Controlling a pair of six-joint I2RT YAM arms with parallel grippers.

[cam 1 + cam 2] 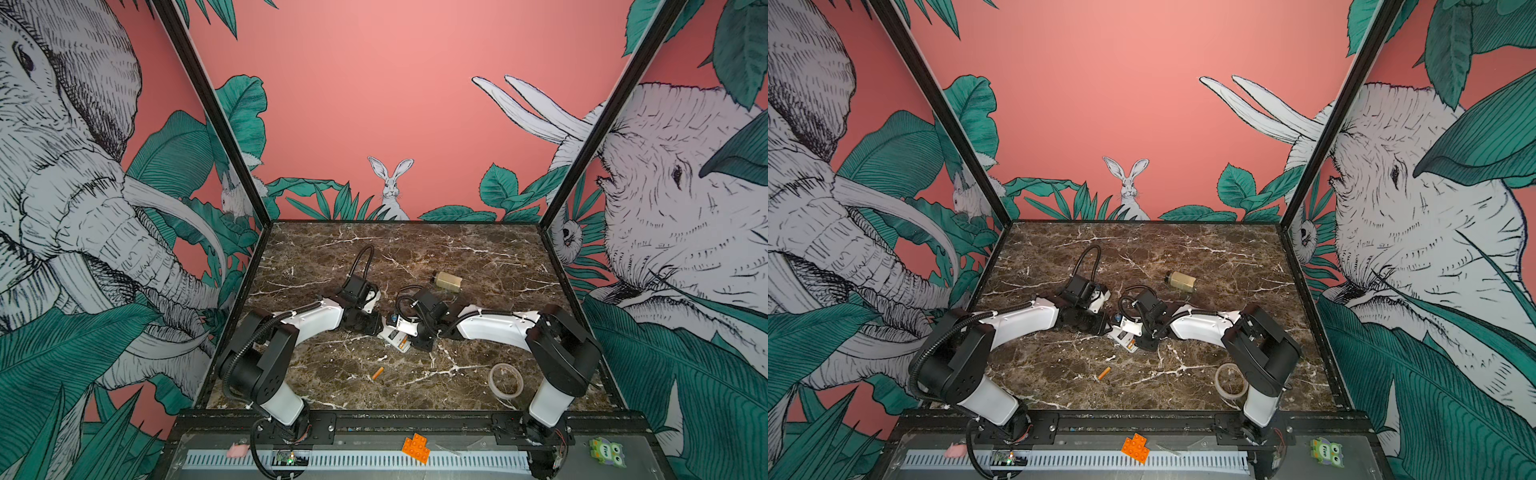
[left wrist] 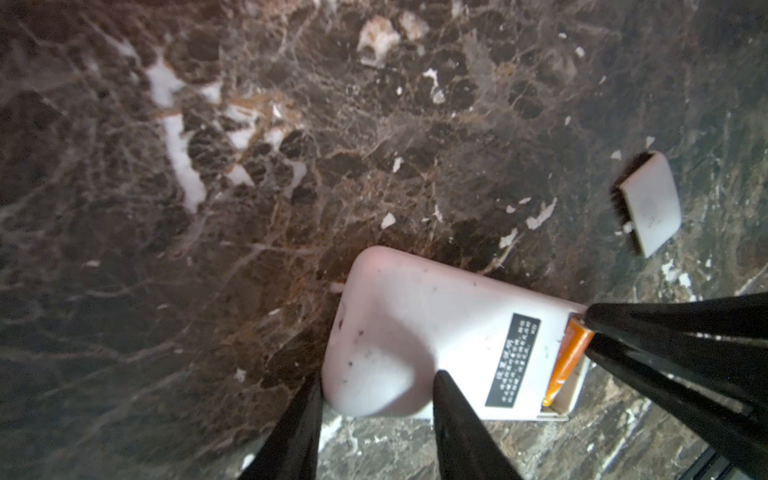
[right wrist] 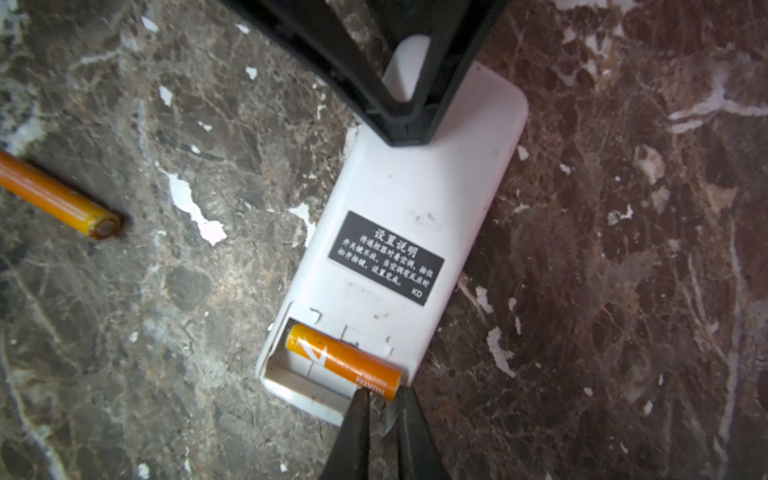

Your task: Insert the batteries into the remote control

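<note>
Nearest us, toward the front edge of the tabletop, a loose battery lies by itself. At the tabletop's middle the remote control lies label up with its compartment open. A tilted battery has one end in the slot, while the other rides up over the rim. The right claw, nearly closed, pinches that raised end. The left claw, partly open, braces the remote control, with one finger on its back and one off its rounded end. We should press the raised end gently inward and down against that brace. The white cover lies apart from the remote control.
</note>
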